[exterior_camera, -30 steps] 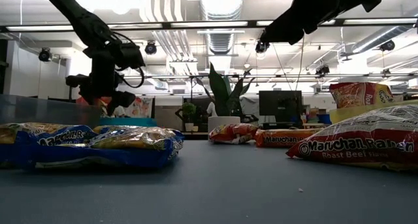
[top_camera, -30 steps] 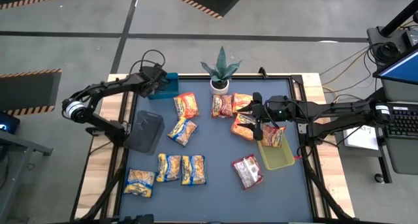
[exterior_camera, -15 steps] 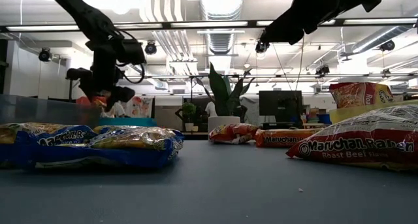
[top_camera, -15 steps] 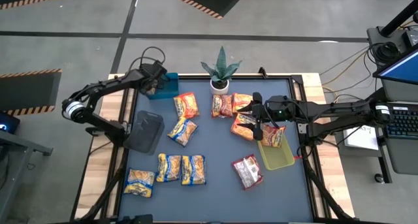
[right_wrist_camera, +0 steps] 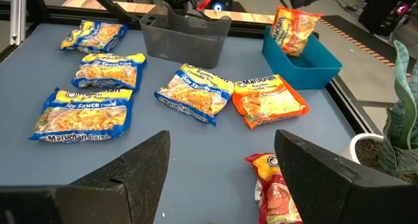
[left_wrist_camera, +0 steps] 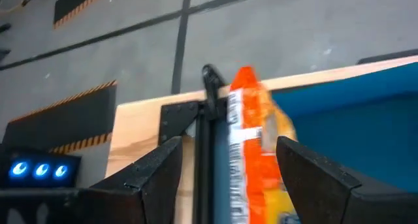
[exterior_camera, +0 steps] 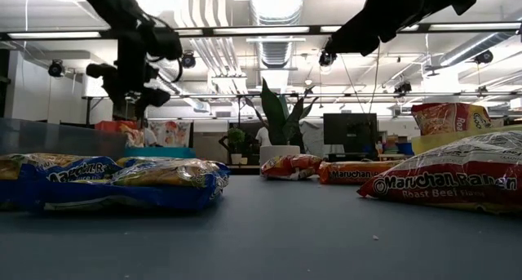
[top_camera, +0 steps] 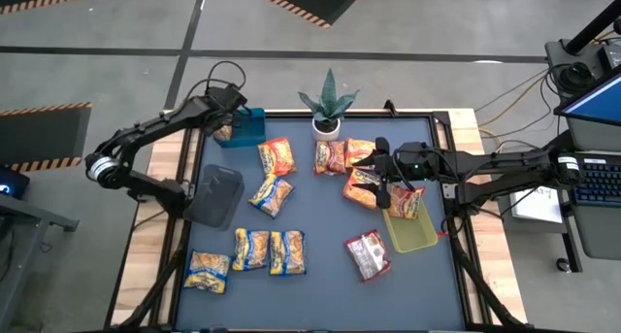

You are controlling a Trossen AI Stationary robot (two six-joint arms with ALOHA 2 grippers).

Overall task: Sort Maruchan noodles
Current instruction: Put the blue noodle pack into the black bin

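Left gripper has lifted off the far-left corner in the last second. In the low view it sat lower, right at the open blue plastic bin; now it hangs clear above it. Its fingers are spread wide with nothing in them. The orange-red crinkly ramen packet is out of the grip and stands on end inside the blue bin, leaning against the wall. In the left wrist view it shows between my fingers but beyond them, touching neither. I judge that drop as done, so this arm is free for the next pick. Right gripper hasn't moved. It hovers over the dark blue table mid-right, just beside the yellow-green plastic bin, fingers wide apart and empty. One orange-red packet leans in that bin. Most of the sort is left. Three orange-red packets lie near the small potted plant, and one more is further left. The yellow-and-blue packets are all loose on the table: one beside the dark grey plastic bin, the rest in a row near the front-left. The red-and-white packet lies just beside the yellow-green bin. Nearest pick for the left looks like that orange-red one close to the blue bin.
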